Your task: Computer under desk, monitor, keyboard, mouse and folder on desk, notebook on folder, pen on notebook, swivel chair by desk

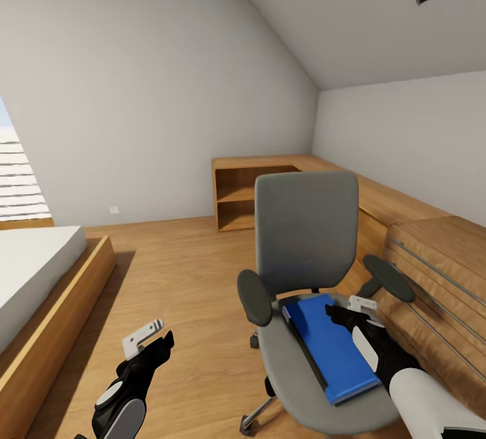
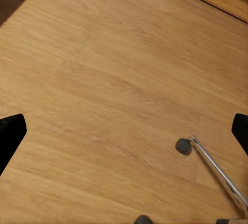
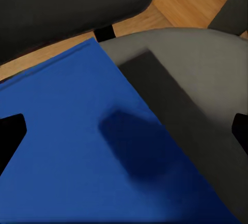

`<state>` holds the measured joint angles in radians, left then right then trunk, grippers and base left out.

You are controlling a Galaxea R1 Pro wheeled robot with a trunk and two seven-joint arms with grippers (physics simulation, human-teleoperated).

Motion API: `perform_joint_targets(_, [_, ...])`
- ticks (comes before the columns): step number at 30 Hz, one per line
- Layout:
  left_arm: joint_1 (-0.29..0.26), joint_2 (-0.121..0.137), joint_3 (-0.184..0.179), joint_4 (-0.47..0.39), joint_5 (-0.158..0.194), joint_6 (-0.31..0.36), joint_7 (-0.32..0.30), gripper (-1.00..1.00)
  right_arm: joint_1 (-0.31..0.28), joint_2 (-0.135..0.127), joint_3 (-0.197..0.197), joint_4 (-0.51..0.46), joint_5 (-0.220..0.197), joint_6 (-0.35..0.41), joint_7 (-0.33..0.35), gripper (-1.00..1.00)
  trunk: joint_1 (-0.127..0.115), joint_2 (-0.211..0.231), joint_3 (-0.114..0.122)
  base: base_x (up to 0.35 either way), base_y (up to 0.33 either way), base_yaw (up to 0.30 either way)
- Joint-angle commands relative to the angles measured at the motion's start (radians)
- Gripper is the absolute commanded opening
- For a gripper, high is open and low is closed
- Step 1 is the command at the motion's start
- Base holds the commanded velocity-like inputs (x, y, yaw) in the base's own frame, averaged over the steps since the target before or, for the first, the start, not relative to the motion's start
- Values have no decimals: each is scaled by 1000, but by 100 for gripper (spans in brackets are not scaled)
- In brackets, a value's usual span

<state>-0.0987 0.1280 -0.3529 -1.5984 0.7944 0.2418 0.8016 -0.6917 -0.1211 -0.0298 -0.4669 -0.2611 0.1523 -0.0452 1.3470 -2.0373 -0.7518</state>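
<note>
1. A grey swivel chair with dark armrests and a chrome star base (image 1: pixel 307 270) stands on the light wooden plank floor (image 1: pixel 182 290), its back facing the far wall.
2. A flat blue rectangular folder (image 1: pixel 332 346) lies on the chair's grey seat, slightly askew, one corner near the backrest.
3. The right hand (image 1: pixel 347 311) hovers just above the folder's edge nearest the right armrest; whether it touches the cover I cannot tell.
4. In the right wrist view its two black fingertips (image 3: pixel 11 133) stand wide apart, and the folder (image 3: pixel 82 152) spreads between them with a dark shadow on its cover.
5. The left hand (image 1: pixel 158 339) hangs over bare floor beside the chair, well apart from the folder.
6. In the left wrist view its fingertips (image 2: pixel 10 136) are likewise spread wide, holding nothing, above the floor (image 2: pixel 103 79) and a chrome chair leg with a grey caster (image 2: pixel 183 146).
7. A long wooden counter with open shelves (image 1: pixel 250 189) runs along the far and right walls behind the chair.
8. A white bed on a wooden frame (image 1: pixel 40 277) sits on the left.
</note>
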Motion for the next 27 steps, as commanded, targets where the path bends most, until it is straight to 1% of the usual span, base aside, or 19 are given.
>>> perform_joint_targets(1, [-1, 1, -2, -1, 3, 4, 7, 100, 0, 0, 1, -2, -9, 6, -4, 100, 4, -8, -4, 0, 0, 0])
perform_joint_targets(9, [-1, 0, -2, -1, 3, 4, 7, 100, 0, 0, 1, -2, -9, 6, -4, 100, 34, -64, -29, 0, 0, 0])
perform_joint_targets(14, [-1, 0, -3, -1, 3, 4, 8, 100, 0, 0, 1, -2, -9, 6, -3, 100, 34, -64, -29, 0, 0, 0])
perform_joint_targets(23, [-1, -1, -3, -1, 3, 4, 8, 100, 0, 0, 1, -2, -9, 6, -4, 100, 69, -127, -58, 0, 0, 0])
perform_joint_targets(27, [-1, -1, -3, -1, 3, 4, 8, 100, 0, 0, 1, -2, -9, 6, -4, 100, 69, -127, -58, 0, 0, 0])
